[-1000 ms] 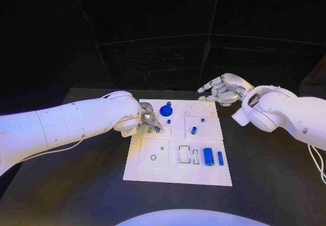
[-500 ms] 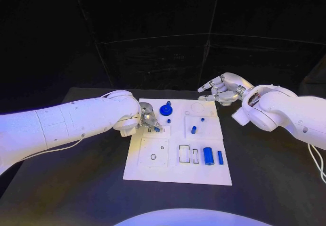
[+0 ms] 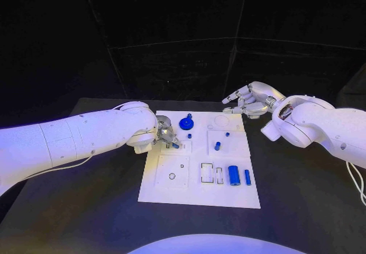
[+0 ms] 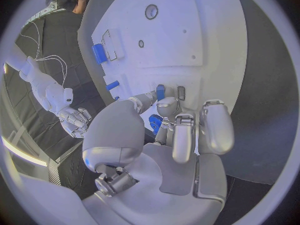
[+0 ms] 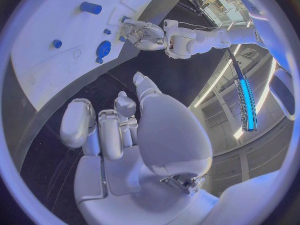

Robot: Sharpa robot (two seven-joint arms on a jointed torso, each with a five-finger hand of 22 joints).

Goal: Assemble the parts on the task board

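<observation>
Dark room, black table (image 3: pixel 91 211) w/ the white board (image 3: pixel 200 196) lying flat in the middle. Going left to right: left arm reaches in over the board's left edge, left hand (image 3: pixel 167 136) over the upper-left part of the board, fingers curled in around a small blue peg (image 3: pixel 176 145); wrist view shows fingertips (image 4: pixel 156 96) pinching that peg (image 4: pixel 160 91) above the board surface beside a small slot, so the hand is grasping it. Just right of the hand, a round blue knob (image 3: pixel 186 124) stands near the board's top, w/ a tiny blue piece (image 3: pixel 189 136) below it. Further right, mid-board, a short blue pin (image 3: pixel 217 146) and a blue dot (image 3: pixel 227 134) above it. Lower right of the board: a fat blue cylinder (image 3: pixel 234 175) and a thin blue bar (image 3: pixel 247 178) lying side by side, next to empty rectangular slots. Right hand (image 3: pixel 250 100) hovers off the board's top-right corner, fingers loosely curled, holding nothing
</observation>
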